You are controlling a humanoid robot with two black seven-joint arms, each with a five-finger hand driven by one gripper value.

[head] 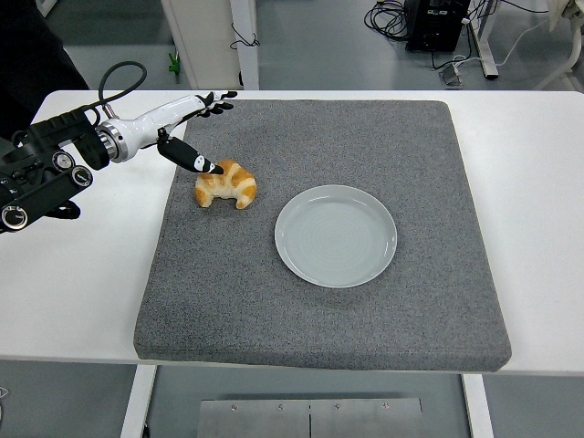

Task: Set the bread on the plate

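A golden-brown, crescent-shaped croissant point(226, 184) lies on a dark grey, coarse-textured square mat point(319, 301) that covers most of the white tabletop point(538, 201). The bread sits in the left part of the mat, a little behind its middle. To its right and slightly nearer the camera, well clear of it, rests a round, pale grey-blue plate point(336, 235) with a shallow rim; nothing lies on it.

The left hand point(187, 128), white-shelled with black fingertips, comes in from the left edge on a black arm with exposed joints and a looping black cable. It hangs over the back left corner of the mat. Its four fingers point(217, 99) are stretched out and lightly fanned, pointing right and away from the camera, above the mat's rear edge. The thumb point(196, 161) angles down and toward the camera, its black tip reaching the top left of the croissant; whether it actually touches the crust cannot be told from this view. The hand is wide open and grips nothing.

The right arm does not show anywhere in the view.

Beyond the tabletop's far edge are a grey floor, white furniture legs and a tangle of dark cables near a black box at the upper right.
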